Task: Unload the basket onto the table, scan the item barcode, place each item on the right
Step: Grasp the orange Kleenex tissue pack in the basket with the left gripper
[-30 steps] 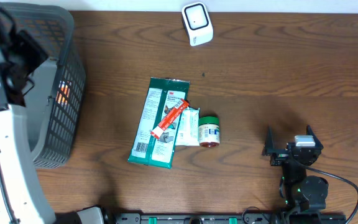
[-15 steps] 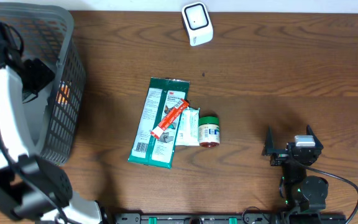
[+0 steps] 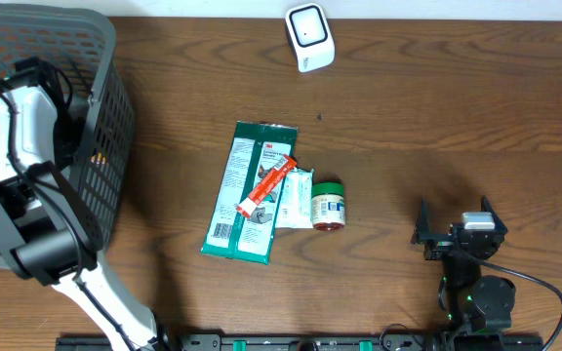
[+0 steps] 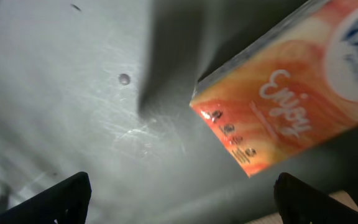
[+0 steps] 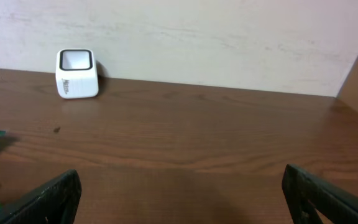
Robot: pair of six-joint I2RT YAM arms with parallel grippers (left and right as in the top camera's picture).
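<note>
Inside the basket [image 3: 105,58], holds the left hand [image 4: 182,199] wide open and empty above the orange tissue pack [image 4: 284,93]; parks the right hand [image 5: 185,199] open, empty. Leaves green packet [image 3: 247,190] and jar [image 3: 328,205] on the worktop [image 3: 437,107], well apart from the scanner [image 3: 309,37]. Could snag the mesh wall lifting out, dragging the basket.

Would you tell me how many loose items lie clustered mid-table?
4: a green packet, a red stick across it, a white sachet against its right edge, a green-lidded jar rightmost. Something underneath could be hidden.
</note>
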